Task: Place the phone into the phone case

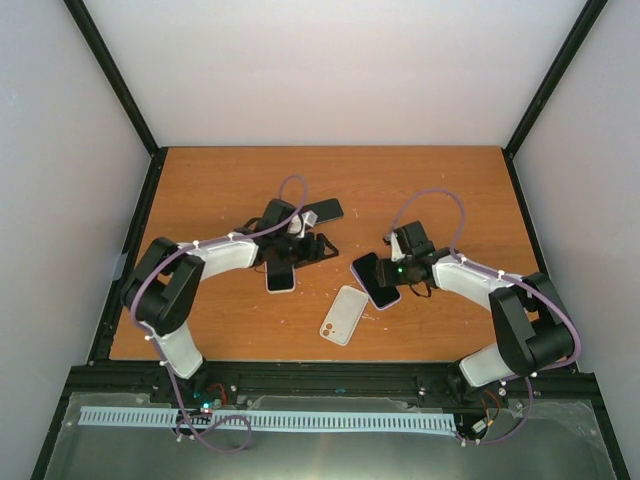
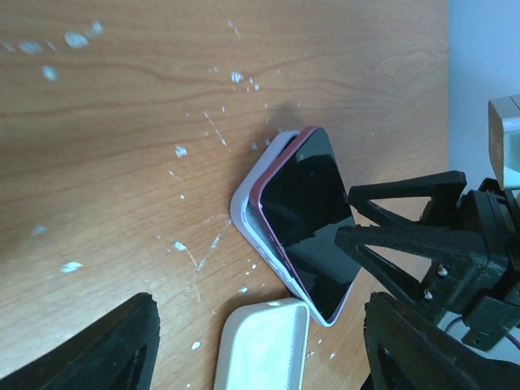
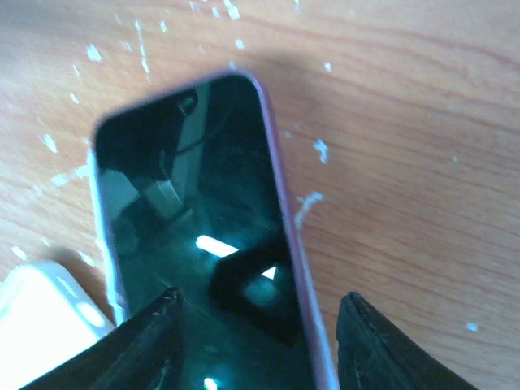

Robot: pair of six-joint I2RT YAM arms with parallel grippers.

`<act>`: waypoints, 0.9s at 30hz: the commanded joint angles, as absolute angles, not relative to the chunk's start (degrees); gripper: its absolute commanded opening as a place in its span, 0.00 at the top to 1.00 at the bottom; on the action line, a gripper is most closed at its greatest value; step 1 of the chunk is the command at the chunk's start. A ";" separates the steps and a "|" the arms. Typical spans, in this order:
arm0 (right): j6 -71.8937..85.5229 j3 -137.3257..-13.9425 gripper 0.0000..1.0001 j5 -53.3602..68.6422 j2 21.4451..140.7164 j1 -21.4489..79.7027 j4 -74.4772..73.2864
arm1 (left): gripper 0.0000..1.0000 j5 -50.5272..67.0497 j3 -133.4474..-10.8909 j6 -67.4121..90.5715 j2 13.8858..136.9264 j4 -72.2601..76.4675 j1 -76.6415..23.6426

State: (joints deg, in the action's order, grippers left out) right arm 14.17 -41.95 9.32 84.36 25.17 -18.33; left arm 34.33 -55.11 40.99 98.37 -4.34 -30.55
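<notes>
The phone (image 1: 375, 281) lies screen up on the tabletop (image 1: 220, 200), just right of the white case (image 1: 344, 315). It rests askew on a lilac case (image 2: 241, 211) and is not seated in it. The right hand (image 3: 260, 299) sits over the phone, its fingers partway apart above the screen. The left hand (image 2: 262, 302), beyond and left of the white case, gapes wide and empty.

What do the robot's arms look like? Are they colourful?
A bit! The left arm and the right arm both have smooth white tube parts joined by chunky black joints. A purple cable loops along each one, tied on with little white clips. A tiny green light glows near the right wrist. The right gripper has black fingers with triangle-shaped holes.
</notes>
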 commanded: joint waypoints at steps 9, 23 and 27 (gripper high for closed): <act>16.16 -35.20 0.70 20.38 86.57 20.73 -7.97 | 0.39 37.54 -59.02 47.47 107.86 5.46 -34.48; 32.84 -28.47 0.71 19.68 82.87 20.74 2.57 | 0.45 39.12 -62.28 51.64 116.23 10.17 -37.02; 36.54 -27.09 0.70 19.29 81.56 20.72 3.15 | 0.54 40.77 -63.58 54.00 118.62 12.17 -37.52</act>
State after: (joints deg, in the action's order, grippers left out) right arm 31.11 -28.88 18.65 82.96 20.12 2.11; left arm 38.94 -61.34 51.42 116.27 9.10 -36.56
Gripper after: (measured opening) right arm 0.293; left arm 0.501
